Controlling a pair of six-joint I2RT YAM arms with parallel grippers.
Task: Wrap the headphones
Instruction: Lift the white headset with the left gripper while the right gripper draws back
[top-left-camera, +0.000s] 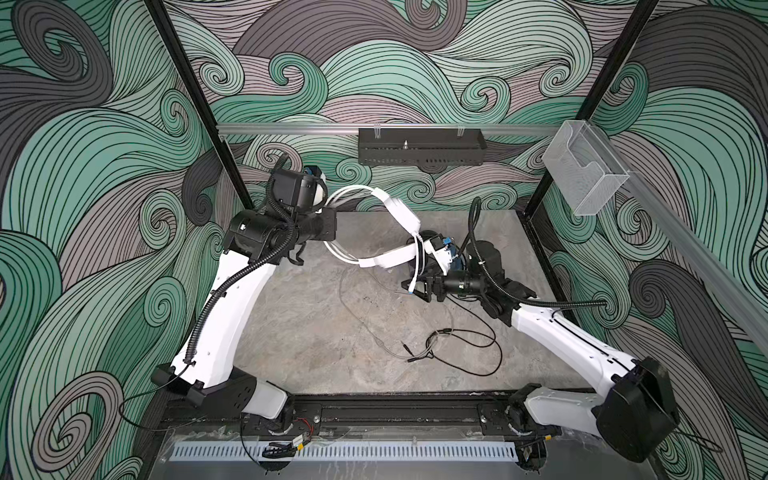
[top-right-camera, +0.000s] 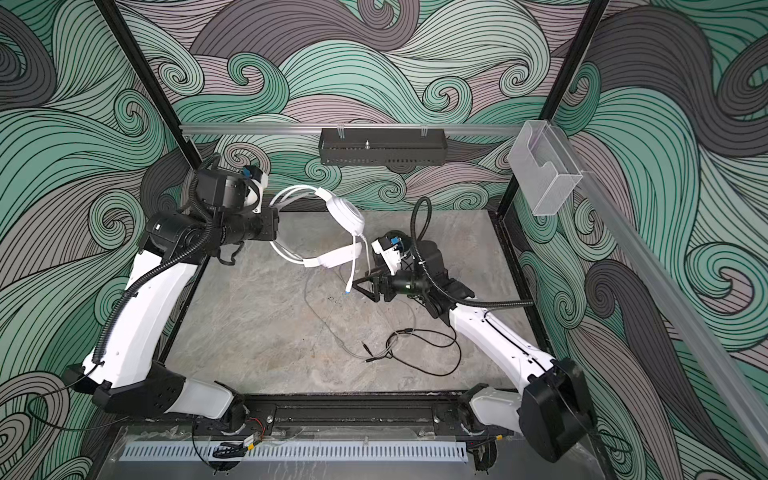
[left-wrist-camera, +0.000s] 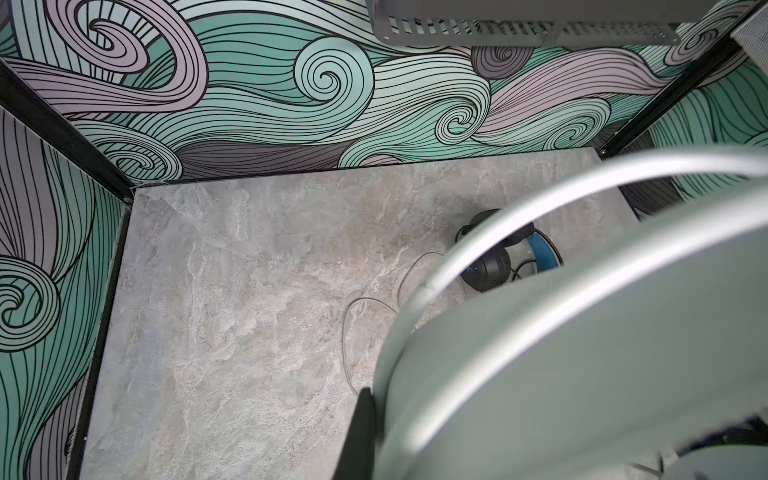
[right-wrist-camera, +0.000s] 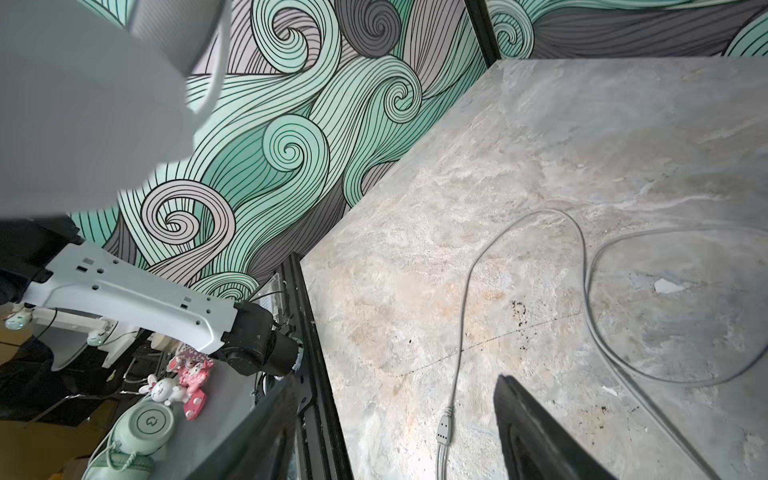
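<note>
Left hand (top-left-camera: 330, 222) is holding up the white headset (top-left-camera: 400, 215)
It is clamping tight on the headband. The right hand (top-right-camera: 363, 286) is hovering with fingers spread apart over the pale cord (right-wrist-camera: 465, 299) on the counter (top-left-camera: 316, 332) — the black headset (left-wrist-camera: 486, 270) is lying near its wrist.

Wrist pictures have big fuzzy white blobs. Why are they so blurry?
Left wrist view: the white headphones sit too close to the lens, so they blur; the table looks sharp. Right wrist view: same blur in a corner, pale cord crisp.
</note>
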